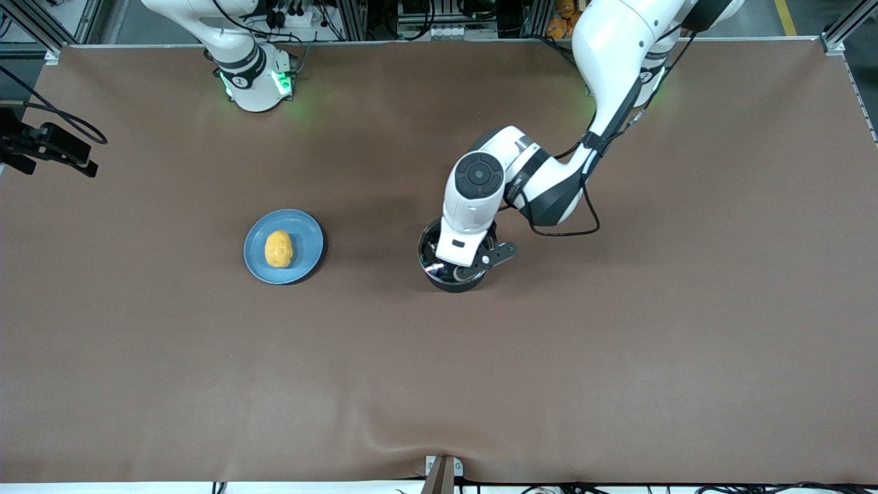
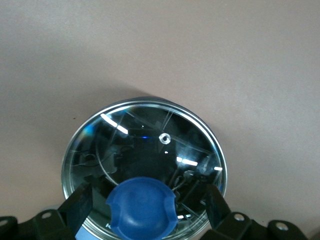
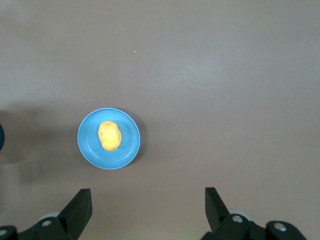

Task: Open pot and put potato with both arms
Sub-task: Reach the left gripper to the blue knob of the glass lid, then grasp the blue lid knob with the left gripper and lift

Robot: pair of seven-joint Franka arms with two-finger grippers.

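Observation:
The black pot (image 1: 426, 264) stands mid-table with its clear glass lid (image 2: 145, 145) on; its long handle is hidden under the left arm. My left gripper (image 2: 145, 209) is low over the lid, open, with one finger on each side of the blue knob (image 2: 142, 207) and gaps between them. The yellow potato (image 1: 278, 248) lies on a light-blue plate (image 1: 306, 233), toward the right arm's end from the pot. My right gripper (image 3: 147, 206) is open and empty, high over the table, and looks down on the potato (image 3: 109, 135) and plate (image 3: 129, 146). It is at the left edge of the front view.
My black right gripper sticks in at the table edge on the right arm's end. The brown cloth (image 1: 439, 384) has a small bump at its near edge by a bracket (image 1: 442, 473).

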